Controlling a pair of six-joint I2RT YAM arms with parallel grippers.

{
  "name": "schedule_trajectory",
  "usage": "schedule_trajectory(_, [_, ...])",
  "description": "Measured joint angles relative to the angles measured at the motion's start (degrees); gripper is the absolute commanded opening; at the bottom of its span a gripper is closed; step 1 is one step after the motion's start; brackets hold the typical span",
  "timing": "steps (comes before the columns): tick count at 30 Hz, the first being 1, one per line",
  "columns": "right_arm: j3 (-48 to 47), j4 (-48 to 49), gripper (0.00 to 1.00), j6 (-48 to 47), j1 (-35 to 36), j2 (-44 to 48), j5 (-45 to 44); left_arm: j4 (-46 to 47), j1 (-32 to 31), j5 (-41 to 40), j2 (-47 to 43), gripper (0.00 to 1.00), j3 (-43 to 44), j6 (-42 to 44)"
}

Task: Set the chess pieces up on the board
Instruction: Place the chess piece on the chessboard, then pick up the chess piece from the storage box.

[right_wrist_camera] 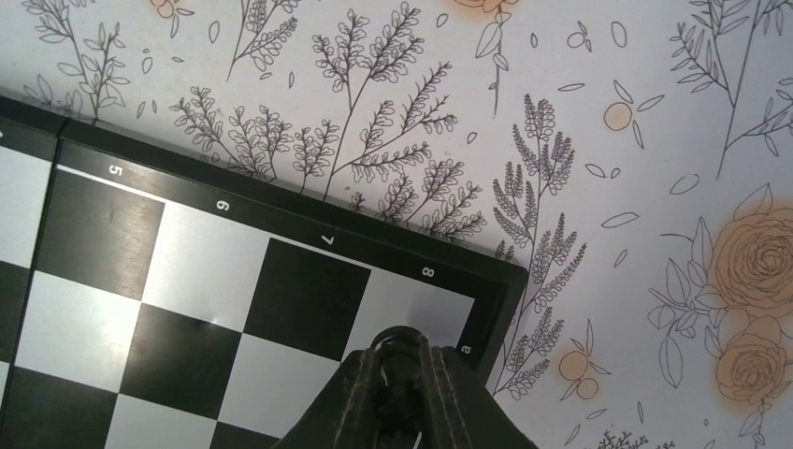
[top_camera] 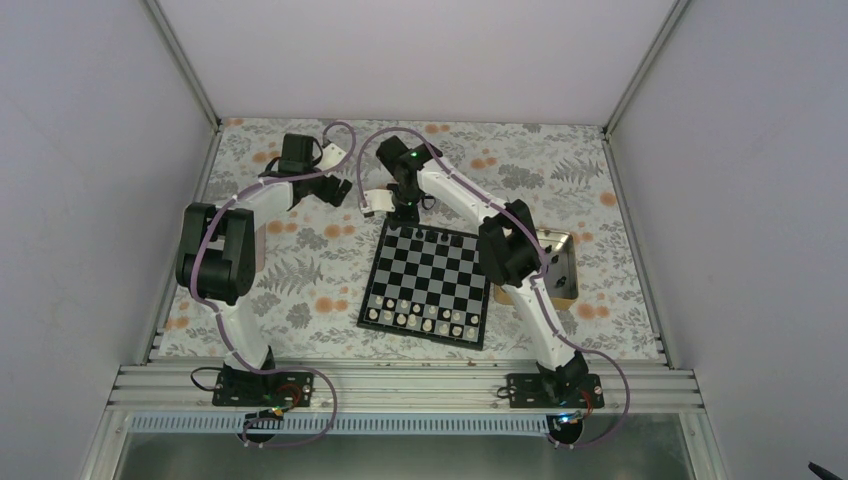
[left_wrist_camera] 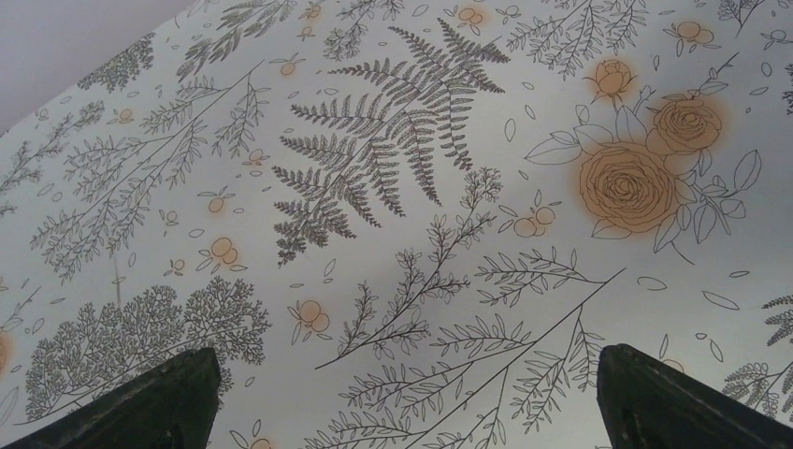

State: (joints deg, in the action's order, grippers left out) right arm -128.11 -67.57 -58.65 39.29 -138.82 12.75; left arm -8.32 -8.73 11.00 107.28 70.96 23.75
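Your right gripper (right_wrist_camera: 404, 367), pinched nearly closed with its hold unclear, hovers over the board (right_wrist_camera: 187, 281) corner marked 8 and a, readable only in its wrist view. Overhead shows black chess pieces (top_camera: 432, 234) on the far row. Your left gripper (left_wrist_camera: 407, 374) gapes empty over the desk (left_wrist_camera: 421, 187).

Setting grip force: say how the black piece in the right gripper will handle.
The piece, seemingly pinched in the right gripper, is tiny: probably light, easily dropped. On the glossy board it may slide or tip when nudged.
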Motion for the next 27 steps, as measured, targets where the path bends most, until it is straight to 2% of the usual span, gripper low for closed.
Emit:
schedule_trajectory(5, [0.0,0.9,0.28,0.0,0.0,0.0,0.0,0.5,0.0,0.1,0.0,1.00,-0.4,-0.2])
schedule_trajectory(18, [0.2,1.5,0.35,0.4,-0.9,1.4,1.2,0.5,0.3,0.2,0.0,1.00,-0.5,-0.3])
schedule_trajectory(23, [4.8,1.1,0.36,1.0,-4.7,12.2,3.9,0.0,0.3,0.2,0.0,1.00,-0.3,-0.3])
schedule_trajectory(27, [15.3,1.2,0.35,1.2,-14.5,28.3,4.7,-1.3,0.3,0.2,0.0,1.00,0.9,-0.4])
